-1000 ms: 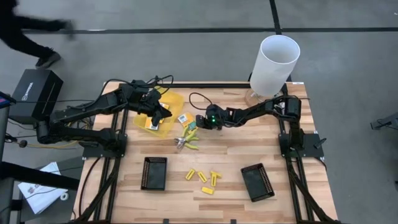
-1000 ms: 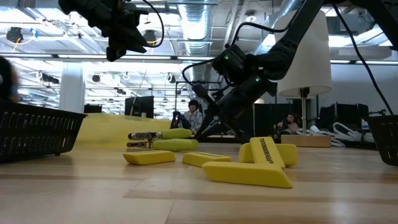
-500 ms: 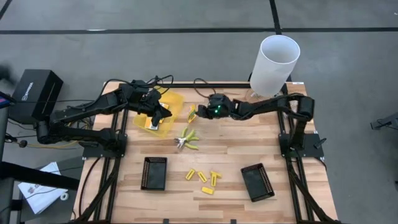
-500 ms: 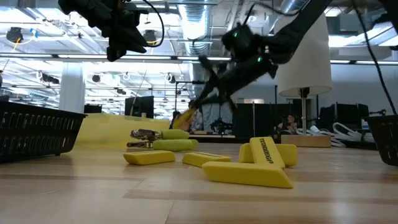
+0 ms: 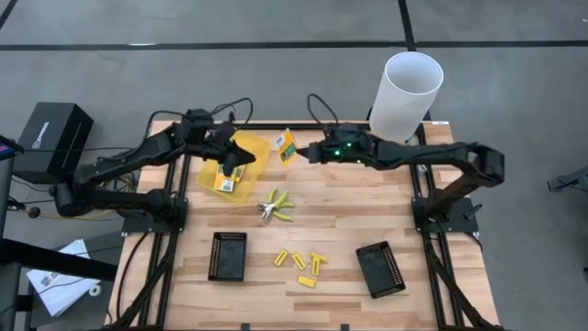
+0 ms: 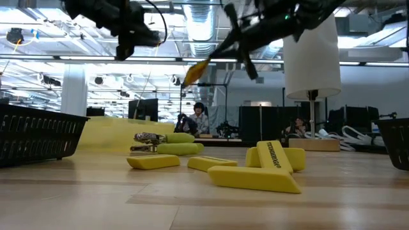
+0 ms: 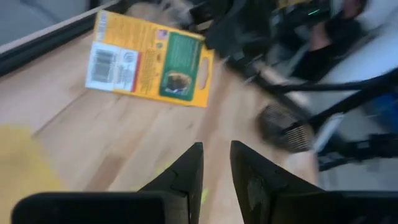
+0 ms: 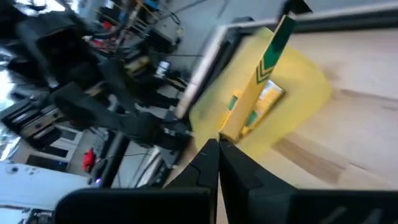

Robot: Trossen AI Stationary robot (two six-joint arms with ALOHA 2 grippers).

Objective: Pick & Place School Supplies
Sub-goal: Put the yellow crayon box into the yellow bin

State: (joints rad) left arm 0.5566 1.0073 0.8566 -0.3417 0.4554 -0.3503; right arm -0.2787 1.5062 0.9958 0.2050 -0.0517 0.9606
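Packet point(image 5: 287, 145) is hanging clenched in the right gripper point(image 5: 300, 153), lifted clear of the table, just right of the yellow container point(image 5: 255, 150). Carrying it on leftward until it is fully over the container before releasing would be wise. A second ago it was lying near the pliers point(image 5: 276, 204). The left gripper point(image 5: 234, 165) is hovering over the container, jaws slightly parted and holding nothing.

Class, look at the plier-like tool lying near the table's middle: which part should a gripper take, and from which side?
Probably the spread-open yellow-green handles of the plier-like tool, coming straight down from above. It lies flat on the table, with nothing touching it. The handles look thicker than the small metal head, so they should hold better.
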